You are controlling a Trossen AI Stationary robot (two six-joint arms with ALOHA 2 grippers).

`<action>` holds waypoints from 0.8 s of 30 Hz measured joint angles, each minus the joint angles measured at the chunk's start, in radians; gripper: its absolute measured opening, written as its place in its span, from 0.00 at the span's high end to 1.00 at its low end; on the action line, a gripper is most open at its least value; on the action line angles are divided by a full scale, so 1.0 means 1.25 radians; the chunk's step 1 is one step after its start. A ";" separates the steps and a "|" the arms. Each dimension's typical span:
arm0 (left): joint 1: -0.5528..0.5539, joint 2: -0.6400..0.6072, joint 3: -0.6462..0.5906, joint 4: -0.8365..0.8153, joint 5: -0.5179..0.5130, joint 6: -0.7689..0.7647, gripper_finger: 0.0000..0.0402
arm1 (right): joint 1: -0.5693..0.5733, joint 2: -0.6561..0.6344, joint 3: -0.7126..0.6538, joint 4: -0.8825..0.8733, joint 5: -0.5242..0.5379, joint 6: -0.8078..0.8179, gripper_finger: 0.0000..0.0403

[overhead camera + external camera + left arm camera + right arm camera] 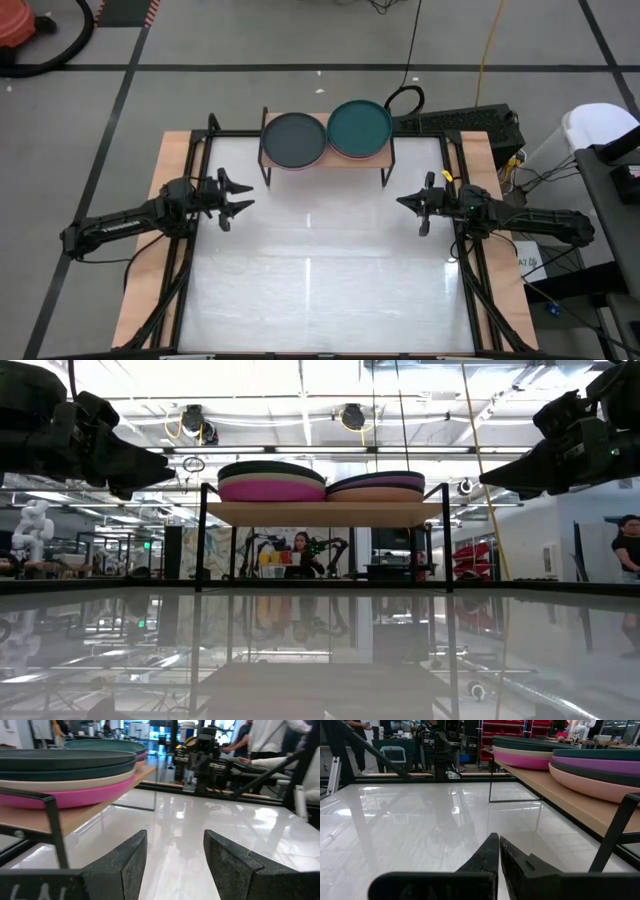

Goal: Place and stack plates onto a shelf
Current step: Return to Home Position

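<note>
Plates (293,140) — 2 stacks, roughly 4 each

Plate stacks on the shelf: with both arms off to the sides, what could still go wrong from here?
The dark grey-topped stack and the teal-topped stack fill the shelf edge to edge, so a knock could slide plates off. The left gripper is open near the shelf's black leg; a swing inward might catch it. The right gripper is shut, at the shelf's other side.

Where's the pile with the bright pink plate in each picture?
High view: magenta-based pile, left end of the shelf.
Low view: left pile on the shelf.
Left wrist view: the nearer pile.
Right wrist view: the farther pile.
Shared landmark: the shelf.
</note>
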 joint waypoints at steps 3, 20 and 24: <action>0.000 0.000 0.000 0.000 -0.026 0.000 0.50 | 0.000 0.000 0.000 0.000 0.000 0.000 1.00; 0.000 0.000 0.000 0.000 -0.036 0.006 0.50 | 0.000 0.000 0.000 0.000 0.000 0.000 1.00; 0.000 0.000 0.000 0.000 -0.036 0.006 0.50 | 0.000 0.000 0.000 0.000 0.000 0.000 1.00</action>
